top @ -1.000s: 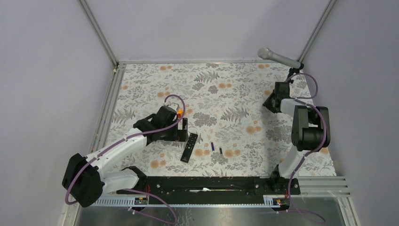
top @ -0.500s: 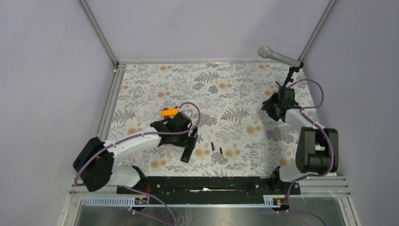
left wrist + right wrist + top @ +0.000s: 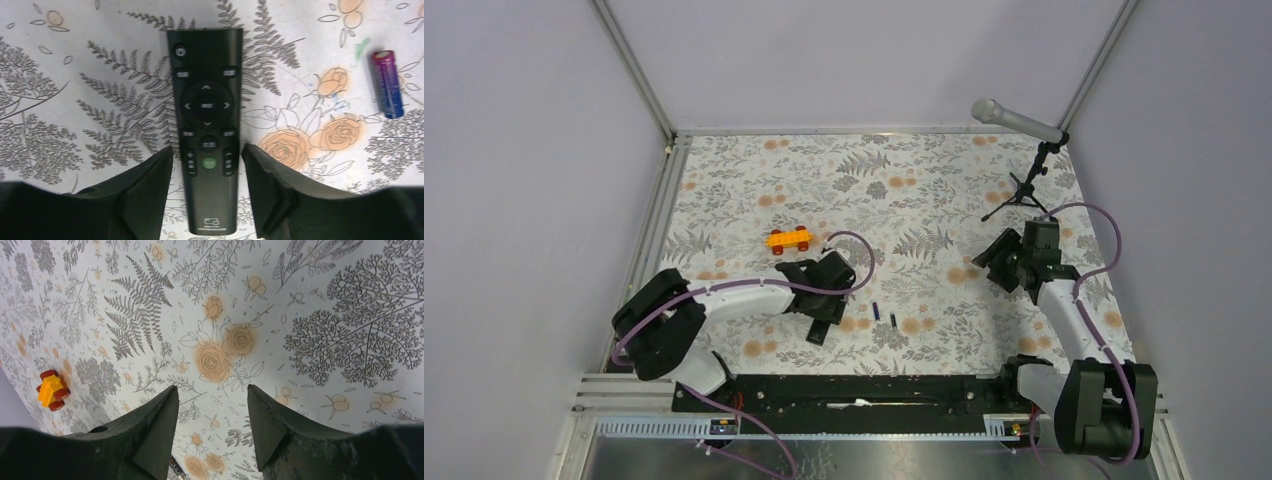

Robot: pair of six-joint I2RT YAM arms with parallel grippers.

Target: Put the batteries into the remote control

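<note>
1. The left arm (image 3: pixel 734 295) and the right arm (image 3: pixel 1069 315) have the same build: slim white links between bulky black joint housings.
2. Both arms stand on one long black base rail (image 3: pixel 854 390), one near each end of it.
3. A purple cable (image 3: pixel 856 255) follows the left arm away from the rail and makes a loose loop at the far end.
4. A second purple cable (image 3: pixel 1107 228) does the same on the right arm.
5. More thin purple cable hangs below the rail, close to each base.
6. The left fingers (image 3: pixel 147 187) are matt black wedges with flat facets and blunt tips.
7. The right fingers (image 3: pixel 152 432) have the same black, faceted shape.
</note>
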